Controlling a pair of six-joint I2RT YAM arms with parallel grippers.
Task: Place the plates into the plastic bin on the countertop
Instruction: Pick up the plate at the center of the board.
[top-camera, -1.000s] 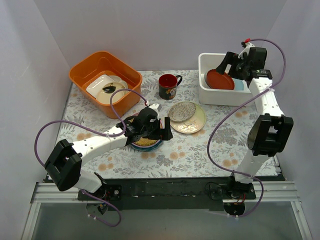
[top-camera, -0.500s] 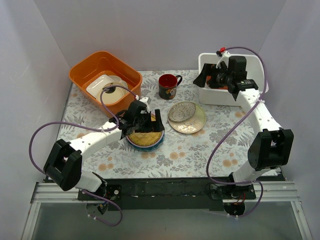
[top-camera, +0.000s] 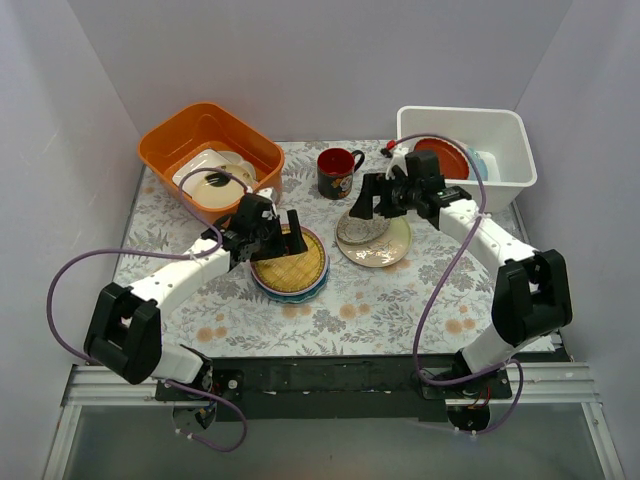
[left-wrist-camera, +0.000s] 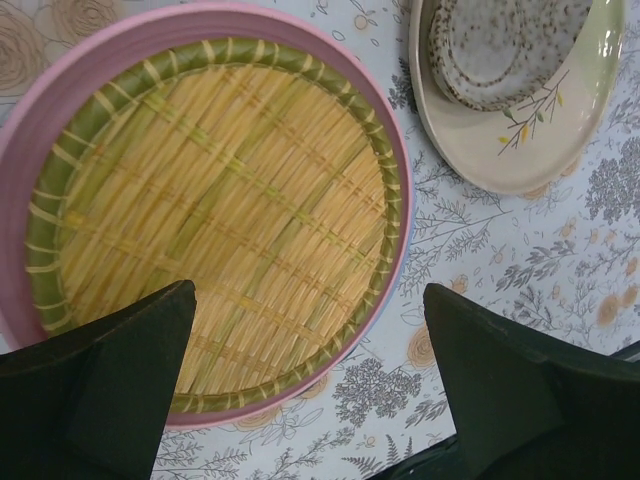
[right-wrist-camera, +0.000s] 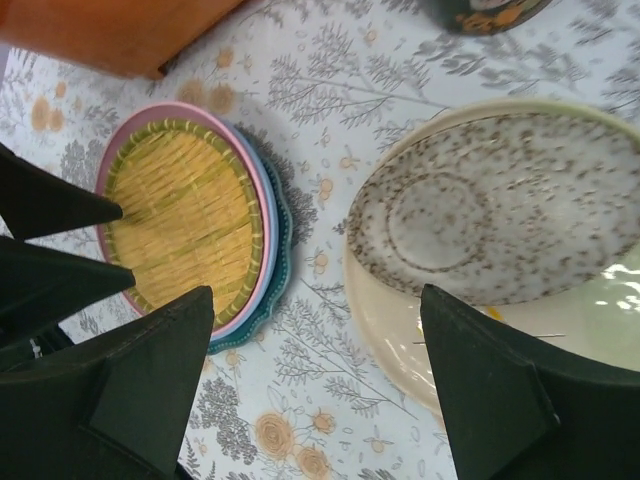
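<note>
A yellow woven plate (top-camera: 290, 265) tops a stack of pink, blue and teal plates (right-wrist-camera: 275, 262) on the countertop (top-camera: 380, 300). My left gripper (top-camera: 280, 238) is open and empty over the stack's far left rim; in the left wrist view its jaws (left-wrist-camera: 310, 390) straddle the woven plate (left-wrist-camera: 210, 200). My right gripper (top-camera: 368, 205) is open and empty above a grey speckled plate (right-wrist-camera: 500, 210) that lies on a cream plate (right-wrist-camera: 400, 320). The white plastic bin (top-camera: 500, 125) at the back right holds a red-brown plate (top-camera: 445, 157) and a pale blue one (top-camera: 479, 165).
An orange tub (top-camera: 170, 135) with white dishes stands at the back left. A dark red-rimmed mug (top-camera: 337, 172) stands at the back middle, just left of my right gripper. Purple cables loop beside both arms.
My right gripper has left the red-brown plate in the bin and swung left to above the speckled plate. My left gripper has drawn back to the left, uncovering the woven plate.
</note>
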